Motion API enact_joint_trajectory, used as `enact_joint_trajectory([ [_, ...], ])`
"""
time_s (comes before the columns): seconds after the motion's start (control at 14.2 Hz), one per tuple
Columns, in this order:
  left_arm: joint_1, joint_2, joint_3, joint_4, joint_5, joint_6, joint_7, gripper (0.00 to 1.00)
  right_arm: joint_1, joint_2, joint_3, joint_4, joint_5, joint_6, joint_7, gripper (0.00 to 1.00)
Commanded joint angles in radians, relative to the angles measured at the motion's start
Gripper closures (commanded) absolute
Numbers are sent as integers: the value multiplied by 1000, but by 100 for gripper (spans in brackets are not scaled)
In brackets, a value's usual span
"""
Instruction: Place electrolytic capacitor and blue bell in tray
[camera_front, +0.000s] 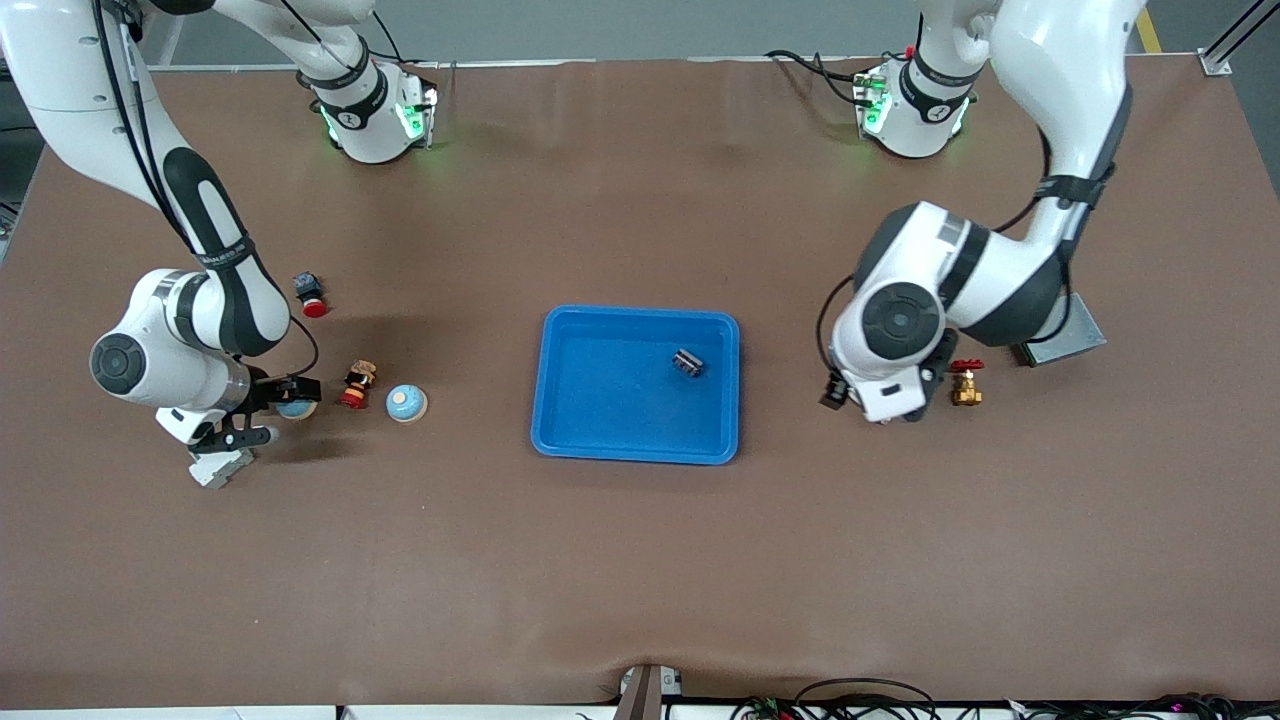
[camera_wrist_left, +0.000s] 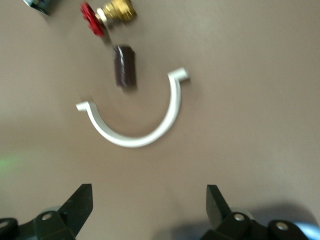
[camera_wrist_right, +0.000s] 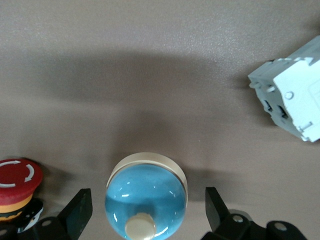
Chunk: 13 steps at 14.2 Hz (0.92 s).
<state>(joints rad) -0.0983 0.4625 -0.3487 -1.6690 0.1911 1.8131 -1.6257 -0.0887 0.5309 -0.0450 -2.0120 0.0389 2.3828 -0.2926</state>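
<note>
The blue tray (camera_front: 600, 400) lies mid-table. A small dark, silver-striped part (camera_front: 687, 363), seemingly the electrolytic capacitor, lies in it. A blue bell (camera_front: 300, 409) stands at the right arm's end of the table. It is a glossy blue dome on a cream base with a cream knob, seen in the right wrist view (camera_wrist_right: 146, 197). My right gripper (camera_front: 272, 411) is open and low, one finger on each side of this bell (camera_wrist_right: 147, 196), not touching it. A second blue bell (camera_front: 407, 403) stands closer to the tray. My left gripper (camera_front: 885, 400) is open and empty high above a white half-ring clamp.
A red and yellow push button (camera_front: 358, 385) (camera_wrist_right: 15, 180) lies between the two bells, and another red button (camera_front: 312, 295) is farther from the camera. A white breaker block (camera_front: 220, 467) (camera_wrist_right: 292, 95) sits nearer. By the left gripper are a brass valve (camera_front: 966, 385) (camera_wrist_left: 112, 12), a dark brown cylinder (camera_wrist_left: 124, 65), a white half-ring clamp (camera_wrist_left: 135, 137) and a grey box (camera_front: 1065, 335).
</note>
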Motion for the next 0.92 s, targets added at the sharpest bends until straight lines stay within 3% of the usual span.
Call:
enact_joint_trajectory([
  [0.0, 86, -76, -6, -108, 18, -3, 12, 0, -2, 12, 5, 7, 6, 9, -2, 0],
  [0.07, 116, -91, -7, -132, 21, -3, 10, 0, -2, 12, 4, 7, 6, 9, -2, 0],
  [0.56, 212, -102, -9, -285, 22, 138, 10, 0, -2, 11, 4, 7, 6, 1, -3, 67],
  [0.85, 236, -101, -9, -389, 42, 319, 10, 1, -2, -2, 4, 10, 6, -45, -10, 70],
])
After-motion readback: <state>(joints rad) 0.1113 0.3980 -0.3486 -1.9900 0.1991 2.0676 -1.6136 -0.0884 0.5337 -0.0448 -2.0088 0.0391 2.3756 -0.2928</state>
